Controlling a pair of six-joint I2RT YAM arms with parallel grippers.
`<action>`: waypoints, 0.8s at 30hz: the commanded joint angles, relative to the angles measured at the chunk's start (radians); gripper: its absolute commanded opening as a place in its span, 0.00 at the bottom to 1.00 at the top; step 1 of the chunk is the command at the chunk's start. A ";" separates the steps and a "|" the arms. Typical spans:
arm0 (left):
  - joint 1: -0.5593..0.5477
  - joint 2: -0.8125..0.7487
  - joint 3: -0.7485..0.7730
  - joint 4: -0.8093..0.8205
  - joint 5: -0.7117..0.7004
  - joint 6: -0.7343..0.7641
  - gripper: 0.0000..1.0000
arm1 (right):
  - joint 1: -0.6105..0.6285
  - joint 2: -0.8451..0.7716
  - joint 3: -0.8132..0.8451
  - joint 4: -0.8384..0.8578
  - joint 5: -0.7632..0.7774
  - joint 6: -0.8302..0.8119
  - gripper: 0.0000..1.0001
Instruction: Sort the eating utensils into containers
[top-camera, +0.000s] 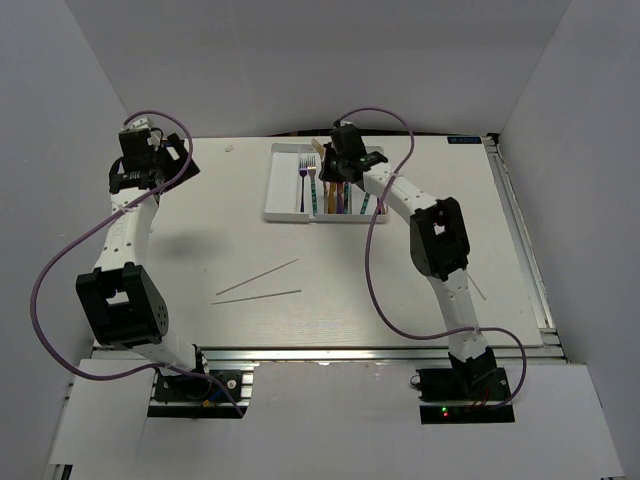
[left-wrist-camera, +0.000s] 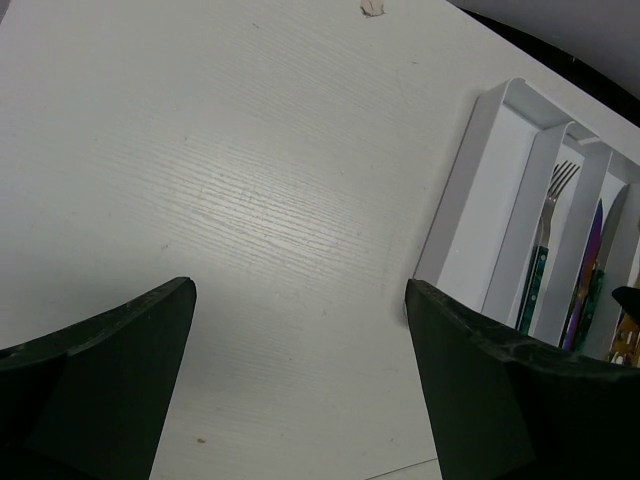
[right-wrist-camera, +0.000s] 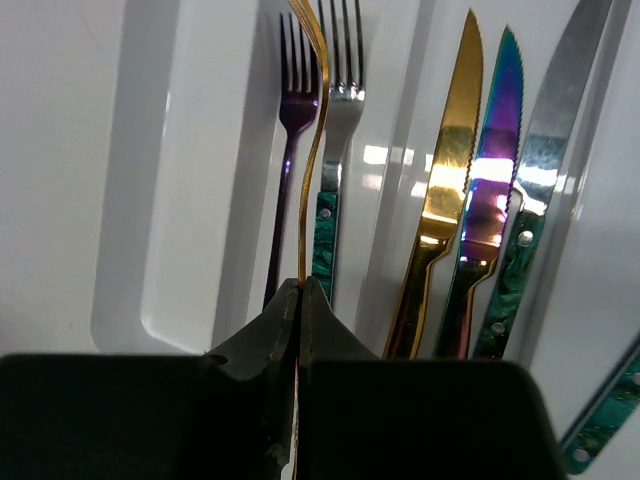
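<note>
The white tray (top-camera: 275, 185) lies at the back centre and has long compartments. My right gripper (right-wrist-camera: 303, 285) is shut on a thin gold utensil (right-wrist-camera: 312, 150), seen edge-on, and holds it over the fork compartment. Below it lie a purple fork (right-wrist-camera: 290, 110) and a teal-handled fork (right-wrist-camera: 340, 110). The compartment to the right holds a gold knife (right-wrist-camera: 450, 150), an iridescent purple knife (right-wrist-camera: 497, 140) and a teal-handled knife (right-wrist-camera: 550, 130). My left gripper (left-wrist-camera: 300, 290) is open and empty over bare table, left of the tray (left-wrist-camera: 470, 180). In the top view the left gripper (top-camera: 172, 160) is at the back left.
Two thin grey sticks (top-camera: 258, 276) (top-camera: 256, 296) lie mid-table in front of the left arm. Another thin stick (top-camera: 478, 287) lies by the right arm. A small scrap (top-camera: 229, 148) sits near the back edge. A rail runs along the table's right edge (top-camera: 520, 230).
</note>
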 joint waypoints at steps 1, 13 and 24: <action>0.002 -0.028 -0.005 0.004 -0.022 -0.002 0.98 | 0.002 0.028 0.031 0.023 0.022 0.164 0.00; 0.002 -0.059 -0.020 -0.033 -0.052 0.042 0.98 | -0.019 0.170 0.080 0.115 -0.006 0.265 0.00; 0.002 -0.069 -0.040 -0.060 0.007 0.139 0.98 | -0.016 0.176 0.082 0.190 -0.121 0.230 0.49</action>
